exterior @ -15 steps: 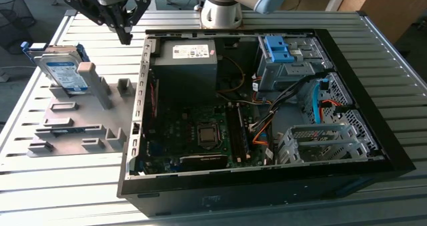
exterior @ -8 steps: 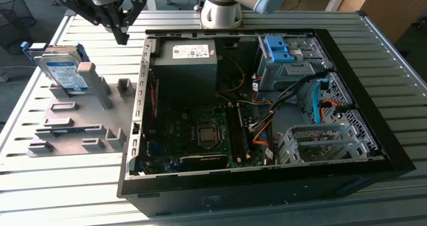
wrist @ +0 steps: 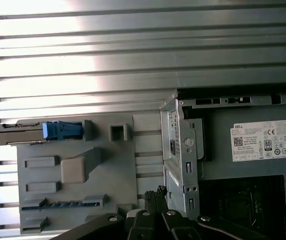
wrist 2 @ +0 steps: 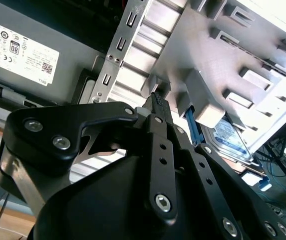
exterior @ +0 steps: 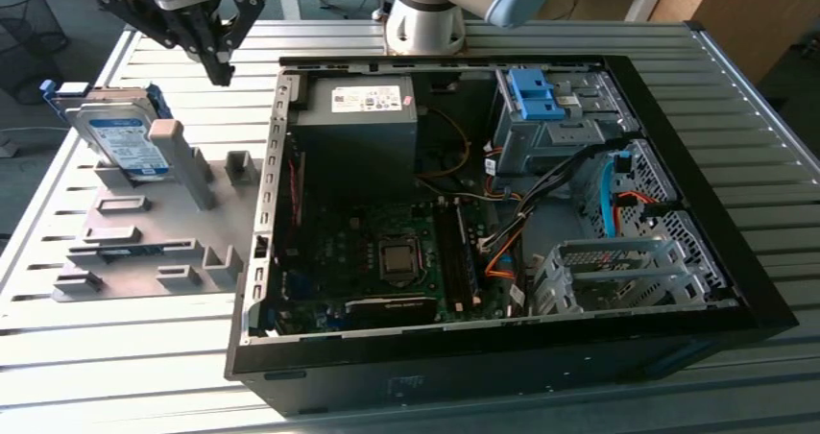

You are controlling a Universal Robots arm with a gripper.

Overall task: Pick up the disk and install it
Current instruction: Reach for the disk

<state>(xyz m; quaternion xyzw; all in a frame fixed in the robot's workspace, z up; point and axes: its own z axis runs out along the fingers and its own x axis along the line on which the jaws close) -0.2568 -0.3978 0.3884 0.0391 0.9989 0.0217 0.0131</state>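
Note:
The disk (exterior: 122, 138) is a silver drive with a white-and-blue label and blue bracket. It leans upright in a slot of the grey fixture plate (exterior: 141, 252), on the exterior view's left. In the second wrist view the disk (wrist 2: 231, 138) shows behind a grey post, and in the first wrist view the disk (wrist: 33, 131) is seen edge-on. My gripper (exterior: 221, 69) hangs above the table between the disk and the open computer case (exterior: 269, 194). Its black fingers (wrist 2: 156, 102) are pressed together with nothing between them, as the fingertips (wrist: 155, 194) also show in the first wrist view.
The case lies open on a slatted metal table (exterior: 769, 136). Inside it are a grey power supply (exterior: 365, 108), the motherboard (exterior: 384, 261), a tall blue latch piece (exterior: 532, 93) and a metal drive cage (exterior: 615, 271). The arm's base (exterior: 423, 21) stands behind the case.

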